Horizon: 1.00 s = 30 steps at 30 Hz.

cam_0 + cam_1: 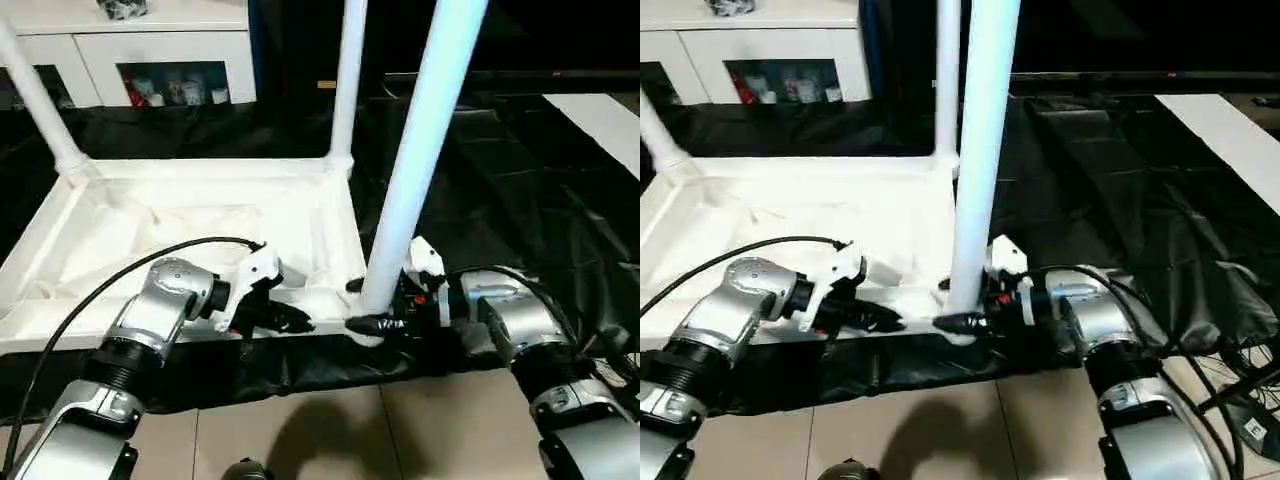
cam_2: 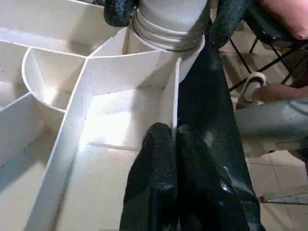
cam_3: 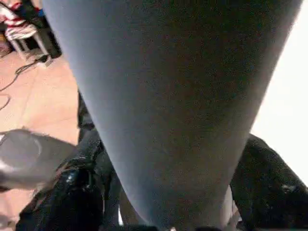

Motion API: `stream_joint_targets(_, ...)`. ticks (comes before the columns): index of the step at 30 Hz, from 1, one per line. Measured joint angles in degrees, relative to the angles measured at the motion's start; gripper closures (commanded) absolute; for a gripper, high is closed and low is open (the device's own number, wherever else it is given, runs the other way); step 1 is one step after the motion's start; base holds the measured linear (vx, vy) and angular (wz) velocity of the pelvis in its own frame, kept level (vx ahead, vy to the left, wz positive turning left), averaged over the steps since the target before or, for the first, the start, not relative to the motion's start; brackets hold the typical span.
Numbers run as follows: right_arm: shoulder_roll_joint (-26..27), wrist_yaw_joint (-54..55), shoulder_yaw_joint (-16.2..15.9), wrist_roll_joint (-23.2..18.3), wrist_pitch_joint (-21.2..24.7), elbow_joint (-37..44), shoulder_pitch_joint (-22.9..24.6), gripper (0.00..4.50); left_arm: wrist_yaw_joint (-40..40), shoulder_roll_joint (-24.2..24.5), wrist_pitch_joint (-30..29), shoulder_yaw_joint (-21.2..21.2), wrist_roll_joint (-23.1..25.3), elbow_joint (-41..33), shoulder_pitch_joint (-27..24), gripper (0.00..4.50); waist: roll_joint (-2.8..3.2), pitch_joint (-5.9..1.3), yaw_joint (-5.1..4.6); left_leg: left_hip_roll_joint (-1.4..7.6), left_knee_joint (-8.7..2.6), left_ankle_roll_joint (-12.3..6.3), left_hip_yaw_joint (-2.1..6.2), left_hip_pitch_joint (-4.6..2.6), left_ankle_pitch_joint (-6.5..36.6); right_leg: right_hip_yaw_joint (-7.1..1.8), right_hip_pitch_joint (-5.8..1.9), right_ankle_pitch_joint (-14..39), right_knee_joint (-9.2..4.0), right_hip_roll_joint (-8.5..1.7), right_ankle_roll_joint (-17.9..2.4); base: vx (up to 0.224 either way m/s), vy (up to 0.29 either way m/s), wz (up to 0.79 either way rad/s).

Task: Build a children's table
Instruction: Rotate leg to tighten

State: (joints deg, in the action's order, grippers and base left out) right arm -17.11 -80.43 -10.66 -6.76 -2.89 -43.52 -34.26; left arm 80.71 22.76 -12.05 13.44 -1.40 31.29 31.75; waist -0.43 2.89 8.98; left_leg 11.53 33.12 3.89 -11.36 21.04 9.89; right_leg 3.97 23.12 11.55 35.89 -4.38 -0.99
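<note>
The left gripper [image 1: 285, 318] pinches the near rim of the upturned children's table [image 1: 190, 225], fingers together. The right gripper [image 1: 375, 305] clasps the near corner leg [image 1: 420, 150]. Behind stands a white cabinet [image 1: 150, 50].

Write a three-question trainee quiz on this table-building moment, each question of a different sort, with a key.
1. True or false: the tabletop lies with its ribbed underside facing up.
2. Multiple choice: the right gripper has its fingers around (a) the black cable, (b) the base of the nearest leg, (c) the cabinet door.
3. Short answer: what is the left gripper pinching?

Key:
1. True; three legs rise from its corners.
2. b; one finger sits on each side of the leg where it meets the corner socket.
3. The tabletop's near rim wall, beside that same corner; its fingers are shut on it.
</note>
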Motion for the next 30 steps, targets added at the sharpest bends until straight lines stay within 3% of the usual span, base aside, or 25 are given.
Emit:
stream_joint_targets(3,0.04,-0.14,-0.18,0.18,-0.14,0.00,-0.05,1.78,0.45,0.17,0.29,0.00,0.00,0.17,0.00,4.50,0.00,0.00,0.04,0.00,0.00,0.00,0.00,0.00,0.00,0.00,0.00,0.00,0.01,0.00,0.00,0.000,0.000,0.00)
stream_joint_targets(18,0.85,0.69,0.51,-0.45,2.61,0.63,0.52,1.94,0.25,0.28,1.21,-0.01,0.04,1.85,0.46,4.50,0.00,-0.03,0.05,0.01,0.04,0.01,0.00,-0.11,-0.01,-0.01,-0.09,0.00,0.08,0.00,0.00,0.000,0.000,0.00)
stream_joint_targets(24,6.76,26.43,7.50,0.39,1.56,-3.90,0.33,1.94,-14.16,-5.14,-0.87,-2.41,3.05,4.94,2.98,4.50,-0.57,-0.27,-1.15,-0.02,0.05,0.20,-0.01,-0.50,-0.12,-0.10,-0.34,0.08,-0.01,-0.02,0.22,0.000,0.000,0.00)
stream_joint_targets(30,11.76,45.81,11.42,0.79,1.73,-6.31,-0.89,1.95,-25.46,-10.75,-3.11,-3.44,4.84,6.10,4.10,4.50,-0.30,-0.46,-1.94,-0.11,-0.12,0.20,-0.03,-0.80,-0.11,-0.16,-0.60,0.08,-0.15,-0.06,0.25,0.000,0.000,0.00)
